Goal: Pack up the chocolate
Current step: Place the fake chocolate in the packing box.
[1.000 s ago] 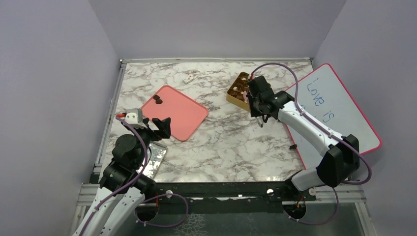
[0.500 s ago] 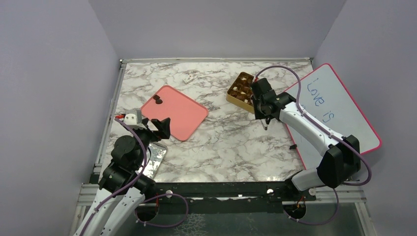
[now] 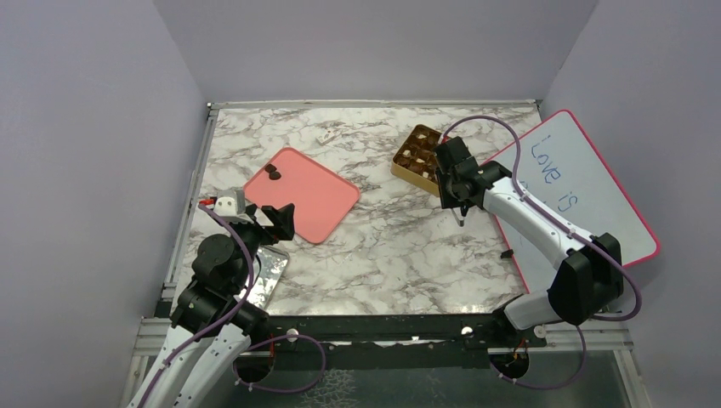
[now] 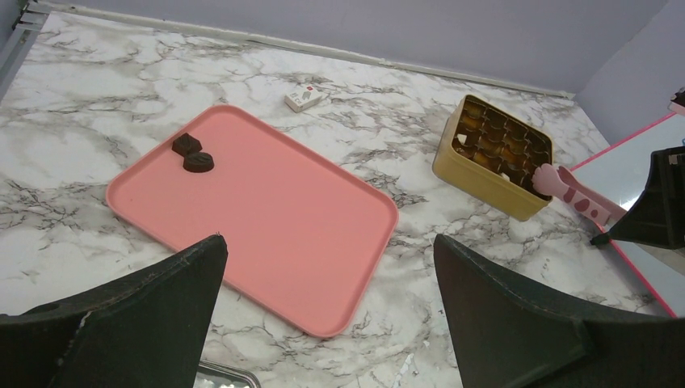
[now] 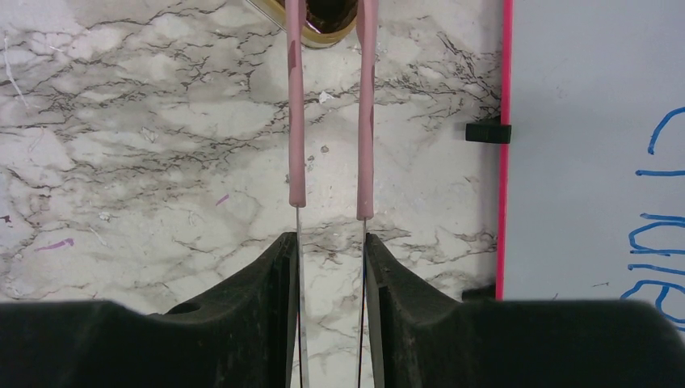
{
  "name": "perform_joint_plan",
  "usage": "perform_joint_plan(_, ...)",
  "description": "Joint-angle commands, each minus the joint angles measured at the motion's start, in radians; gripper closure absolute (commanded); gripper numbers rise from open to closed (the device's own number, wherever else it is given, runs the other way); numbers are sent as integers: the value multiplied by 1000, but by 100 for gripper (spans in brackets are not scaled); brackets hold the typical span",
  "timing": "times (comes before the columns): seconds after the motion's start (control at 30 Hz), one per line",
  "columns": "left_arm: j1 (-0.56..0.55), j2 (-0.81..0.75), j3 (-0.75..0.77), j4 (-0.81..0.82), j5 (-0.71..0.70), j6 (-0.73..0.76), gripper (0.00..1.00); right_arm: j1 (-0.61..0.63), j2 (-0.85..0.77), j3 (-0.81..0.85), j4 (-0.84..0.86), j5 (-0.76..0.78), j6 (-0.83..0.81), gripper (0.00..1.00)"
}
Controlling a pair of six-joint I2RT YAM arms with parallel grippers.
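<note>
Two dark chocolate pieces (image 3: 273,172) lie at the far corner of the pink tray (image 3: 315,200), also in the left wrist view (image 4: 192,153). The gold gridded box (image 3: 415,158) holds several pieces. My right gripper (image 3: 445,174) is shut on the pink tweezers (image 5: 295,121), whose tips reach the box's near edge (image 5: 327,24); the tweezers also show in the left wrist view (image 4: 577,194). Whether the tips hold anything is out of view. My left gripper (image 4: 327,238) is open and empty, above the tray's near corner.
A whiteboard with a pink frame (image 3: 587,187) lies at the right, with a black clip (image 5: 488,132) at its edge. A small white packet (image 4: 305,98) lies behind the tray. A shiny foil-like piece (image 3: 270,272) lies by the left arm.
My right gripper with the tweezers has shifted slightly right and toward the near side, off the box's middle. The left arm has not moved.
</note>
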Motion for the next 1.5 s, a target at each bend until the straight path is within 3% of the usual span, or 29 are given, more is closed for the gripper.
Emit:
perform_joint_plan(0.0, 6, -1, -8, 27, 19, 12, 1, -5, -24, 23, 17, 33, -9, 62)
perform_joint_plan(0.6, 5, 2, -8, 26, 13, 13, 1, -4, -98, 43, -17, -22, 9, 62)
perform_joint_plan(1.07, 5, -6, -11, 26, 1, 11, 1, 0, -166, -7, 90, -258, -16, 65)
perform_joint_plan(1.47, 5, 23, -11, 27, -9, 2, 1, 150, -109, -130, 268, -310, 31, 66)
